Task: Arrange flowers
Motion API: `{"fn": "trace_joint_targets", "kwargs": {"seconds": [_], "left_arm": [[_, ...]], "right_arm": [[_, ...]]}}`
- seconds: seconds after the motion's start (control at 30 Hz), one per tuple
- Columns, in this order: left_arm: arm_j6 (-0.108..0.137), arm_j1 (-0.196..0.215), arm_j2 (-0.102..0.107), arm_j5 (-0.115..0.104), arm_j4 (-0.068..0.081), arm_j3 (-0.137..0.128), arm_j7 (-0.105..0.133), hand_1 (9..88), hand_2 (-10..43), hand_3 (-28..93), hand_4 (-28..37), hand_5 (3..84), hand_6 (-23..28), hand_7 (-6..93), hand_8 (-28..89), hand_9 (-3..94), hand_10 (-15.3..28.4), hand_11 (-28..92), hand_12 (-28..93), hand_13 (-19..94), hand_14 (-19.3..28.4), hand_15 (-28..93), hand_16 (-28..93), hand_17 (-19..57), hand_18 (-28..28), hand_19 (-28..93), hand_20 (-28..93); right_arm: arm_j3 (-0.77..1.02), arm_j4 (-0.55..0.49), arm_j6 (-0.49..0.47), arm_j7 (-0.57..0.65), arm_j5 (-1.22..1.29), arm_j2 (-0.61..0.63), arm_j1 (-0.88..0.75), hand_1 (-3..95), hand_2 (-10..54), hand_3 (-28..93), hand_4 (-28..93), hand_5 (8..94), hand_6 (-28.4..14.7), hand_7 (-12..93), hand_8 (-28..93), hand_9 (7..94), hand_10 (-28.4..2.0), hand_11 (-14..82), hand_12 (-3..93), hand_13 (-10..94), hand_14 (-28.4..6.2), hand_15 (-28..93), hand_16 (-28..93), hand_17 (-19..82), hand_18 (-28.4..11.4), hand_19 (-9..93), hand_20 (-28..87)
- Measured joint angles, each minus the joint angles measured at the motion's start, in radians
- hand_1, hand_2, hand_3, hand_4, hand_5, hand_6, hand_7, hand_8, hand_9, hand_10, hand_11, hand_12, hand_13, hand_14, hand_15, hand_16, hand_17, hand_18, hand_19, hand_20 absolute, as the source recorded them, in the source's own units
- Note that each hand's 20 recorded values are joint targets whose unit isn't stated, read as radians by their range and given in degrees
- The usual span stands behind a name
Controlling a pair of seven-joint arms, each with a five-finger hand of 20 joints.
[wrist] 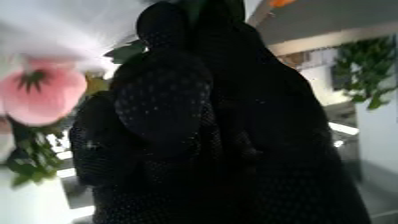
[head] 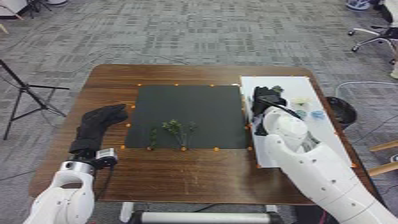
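Observation:
In the head view my right hand [head: 266, 97] is low over the left part of the white board [head: 273, 159], beside a green sprig [head: 277, 89]. The right wrist view has my right hand [wrist: 164, 107] with its thumb pressed toward the fingers and green leaves [wrist: 125, 52] coming out between them. A pink flower [wrist: 35, 94] is close to the thumb side. Pale flowers [head: 300, 101] and a blue flower [head: 317, 114] lie on the board. A leafy stem [head: 173, 127] and thinner green stems lie on the black mat [head: 185, 102]. My left hand [head: 102, 117] is left of the mat, fingers relaxed.
The brown table [head: 213, 177] surrounds the mat, whose border has small orange marks. A black bin [head: 341, 111] stands off the table's right edge. A tripod [head: 31, 95] is on the floor at the left, and an office chair is at the far right.

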Motion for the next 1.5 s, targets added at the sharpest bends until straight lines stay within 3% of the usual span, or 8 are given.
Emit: {"fn": "trace_joint_targets", "kwargs": {"seconds": [0.37, 0.67, 0.87, 1.5], "left_arm": [[0.0, 0.0, -0.001, 0.0, -0.001, 0.0, 0.0, 26.5, 7.9, 66, -24.7, 56.6, 3.1, 15.1, -6, 54.6, 15.3, 22, 14, 45, 19.0, 26, 2, 10.1, 12.8, 13, 22], [0.0, 0.004, 0.001, -0.001, -0.009, -0.006, -0.007, 26.4, 7.8, 66, -24.6, 56.6, 3.1, 15.0, -6, 54.5, 15.2, 22, 14, 45, 19.1, 26, 2, 10.0, 12.8, 13, 22], [0.0, 0.004, 0.003, -0.001, -0.011, -0.006, -0.012, 26.5, 7.8, 66, -24.6, 56.6, 3.2, 14.9, -6, 54.5, 15.3, 22, 14, 45, 19.0, 26, 2, 10.0, 12.8, 13, 22], [-0.009, 0.003, 0.002, 0.0, -0.011, -0.006, -0.02, 26.4, 7.7, 66, -24.6, 56.1, 3.1, 15.0, -6, 53.9, 15.2, 22, 14, 44, 19.0, 26, 2, 9.4, 12.9, 13, 21]], "right_arm": [[0.021, -0.023, 0.073, 0.011, 0.166, 0.012, -0.014, 66.3, -9.5, 52, -6, 71.8, -4.3, 26, 26, 89.3, -9.4, 16.1, 46.2, 94, -1.9, 46, 36, 67, -7.8, 86, 45], [-0.007, -0.247, 0.127, 0.003, 0.246, 0.086, -0.041, 65.4, -9.5, 53, -6, 72.0, -4.6, 28, 25, 90.0, -9.4, 15.7, 46.0, 94, -2.1, 46, 35, 67, -7.7, 86, 45], [-0.031, -0.318, 0.134, -0.021, 0.256, 0.078, -0.042, 65.4, -9.5, 53, -6, 72.2, -4.7, 28, 24, 90.3, -9.6, 15.8, 45.8, 94, -2.2, 47, 35, 68, -7.5, 86, 45], [-0.112, -0.26, 0.125, -0.028, 0.211, -0.042, -0.136, 64.9, -9.5, 53, -6, 71.2, -4.7, 30, 23, 90.3, -9.7, 13.8, 44.5, 94, -2.2, 46, 35, 67, -7.3, 87, 45]]}}
